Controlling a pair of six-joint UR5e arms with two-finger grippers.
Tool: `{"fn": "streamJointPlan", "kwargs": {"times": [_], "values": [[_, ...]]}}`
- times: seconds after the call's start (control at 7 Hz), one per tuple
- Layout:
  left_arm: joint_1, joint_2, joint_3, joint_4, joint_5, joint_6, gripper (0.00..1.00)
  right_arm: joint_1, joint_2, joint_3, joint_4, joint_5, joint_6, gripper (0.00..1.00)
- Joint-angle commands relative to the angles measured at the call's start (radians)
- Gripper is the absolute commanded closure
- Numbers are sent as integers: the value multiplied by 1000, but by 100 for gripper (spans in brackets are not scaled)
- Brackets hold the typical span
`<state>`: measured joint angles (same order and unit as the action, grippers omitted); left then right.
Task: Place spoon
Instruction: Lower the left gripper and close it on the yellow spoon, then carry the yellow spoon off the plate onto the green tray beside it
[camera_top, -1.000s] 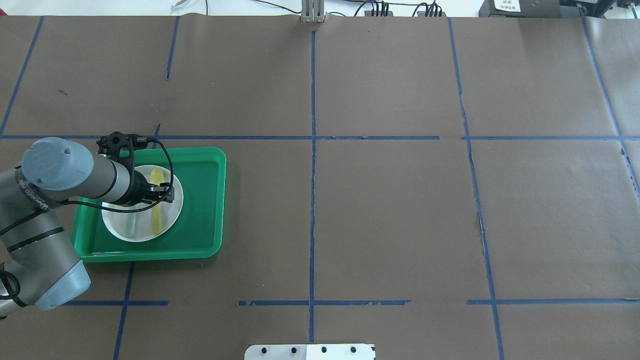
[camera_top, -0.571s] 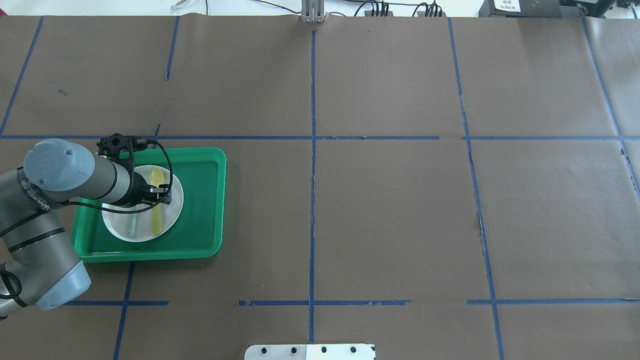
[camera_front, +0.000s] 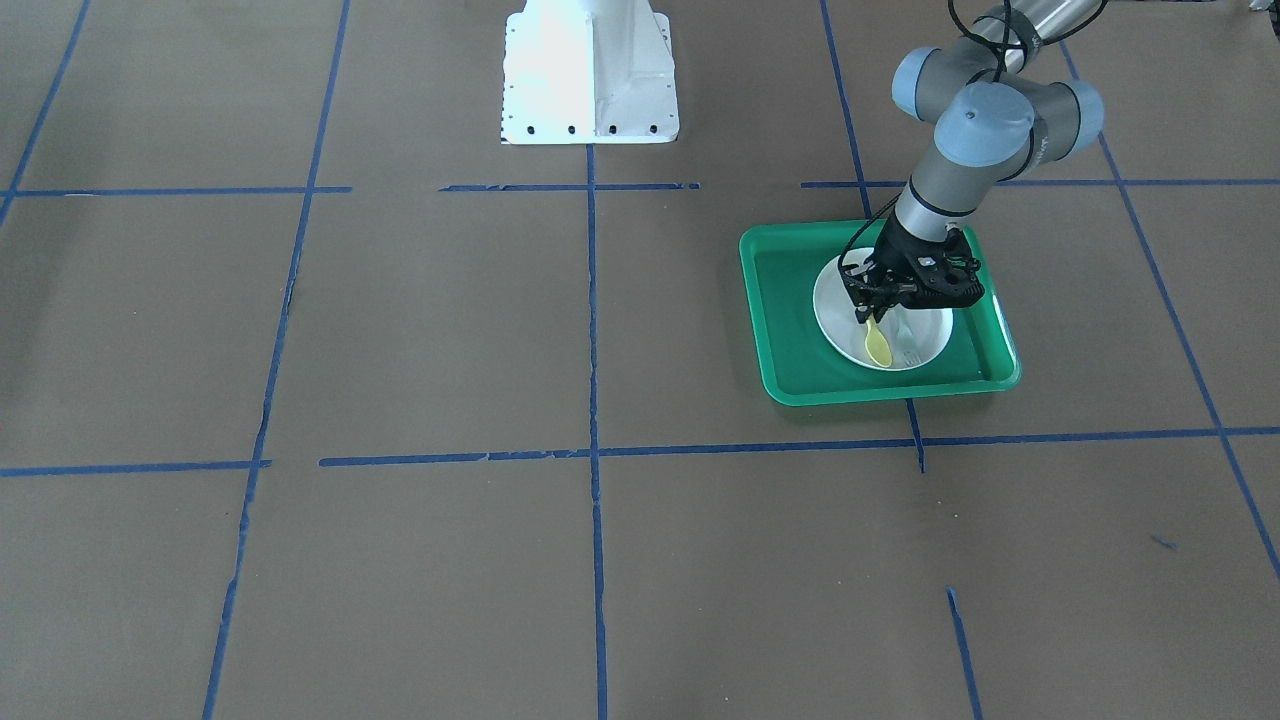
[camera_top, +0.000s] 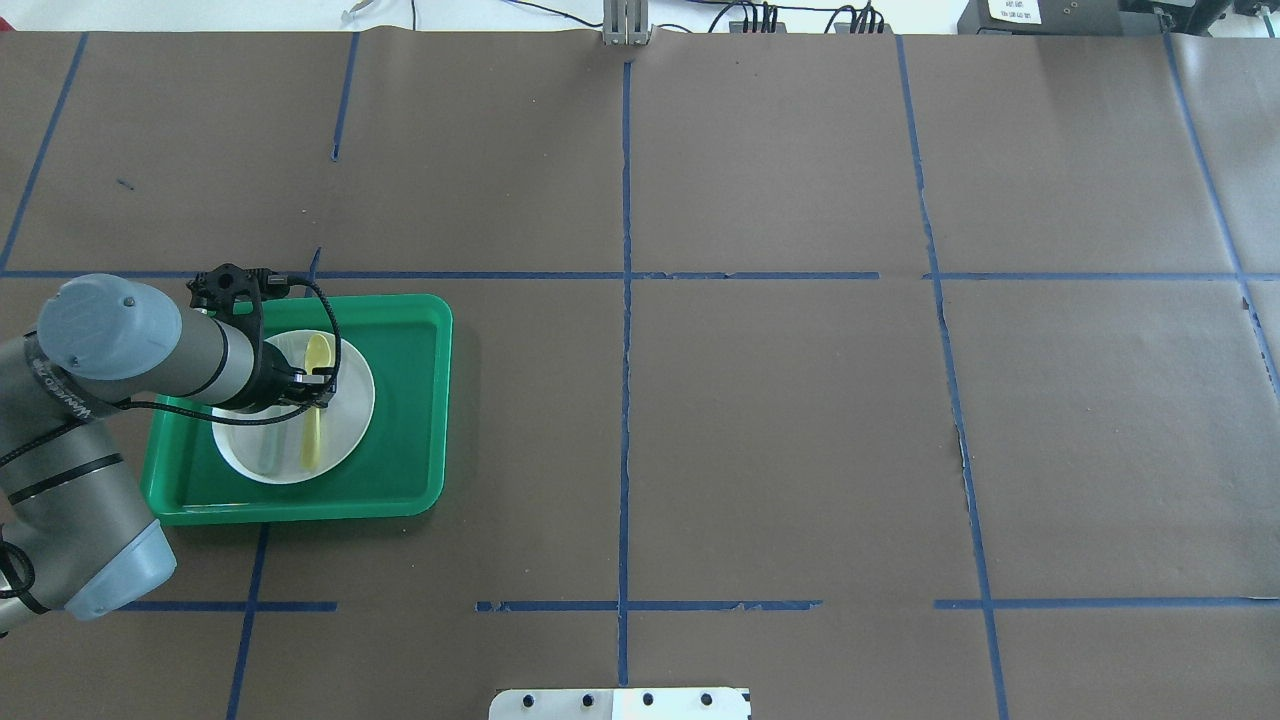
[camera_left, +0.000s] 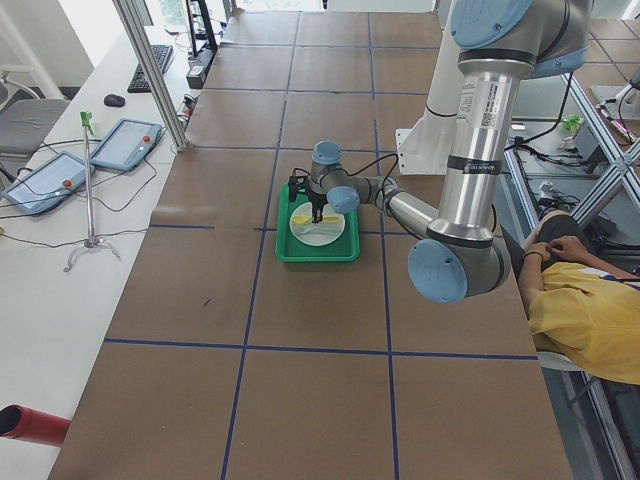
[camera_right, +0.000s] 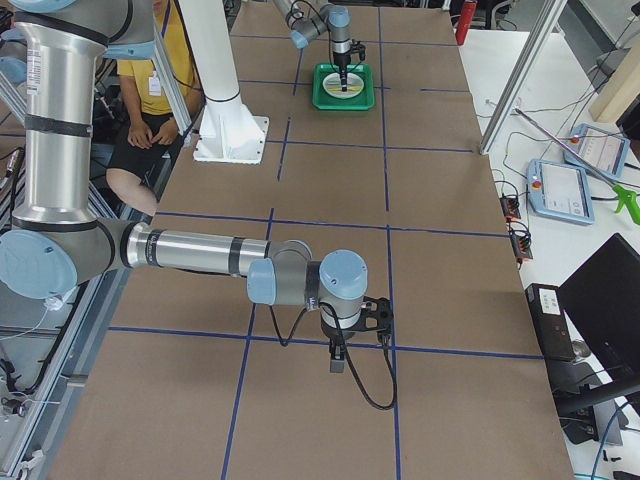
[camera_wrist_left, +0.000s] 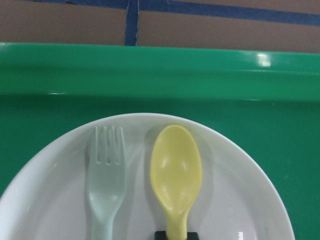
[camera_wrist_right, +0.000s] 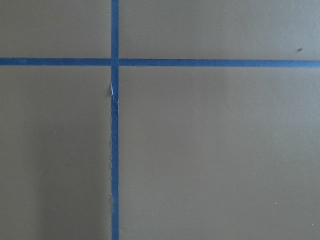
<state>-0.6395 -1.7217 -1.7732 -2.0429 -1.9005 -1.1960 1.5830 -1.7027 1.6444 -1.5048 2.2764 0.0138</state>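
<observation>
The yellow spoon (camera_wrist_left: 176, 175) lies along the white plate (camera_top: 352, 400), with its bowl toward the far rim. My left gripper (camera_top: 318, 385) stands over the plate and is shut on the spoon's handle just behind the bowl. The front view shows the spoon's bowl (camera_front: 879, 349) sticking out below the left gripper (camera_front: 868, 312). In the left wrist view the handle ends in the black fingertips (camera_wrist_left: 175, 235) at the bottom edge. My right gripper (camera_right: 338, 355) hangs over bare table far from the tray. I cannot tell whether it is open or shut.
A pale grey-green fork (camera_wrist_left: 106, 185) lies on the plate beside the spoon, tines toward the far rim. The plate sits in a green tray (camera_top: 410, 400) with a raised rim. Brown paper with blue tape lines (camera_top: 625, 300) covers the table. The white robot base (camera_front: 588, 70) stands at the near edge.
The plate has slid a little to the right in the tray. The spoon's bowl end has shifted slightly right with it. My left arm has drawn back slightly to the left.
</observation>
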Motion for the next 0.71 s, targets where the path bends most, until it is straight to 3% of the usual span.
{"fn": "streamJointPlan", "kwargs": {"times": [0.0,0.14,0.43,0.57], "values": [[-18,-10,-53,50,0,1,100,0,0,0,0,0,0,0],[-19,-39,-86,122,5,-10,100,0,0,0,0,0,0,0],[-3,-166,-28,191,29,-95,100,0,0,0,2,0,0,0],[35,-174,0,190,88,-108,100,0,0,0,0,0,0,0]]}}
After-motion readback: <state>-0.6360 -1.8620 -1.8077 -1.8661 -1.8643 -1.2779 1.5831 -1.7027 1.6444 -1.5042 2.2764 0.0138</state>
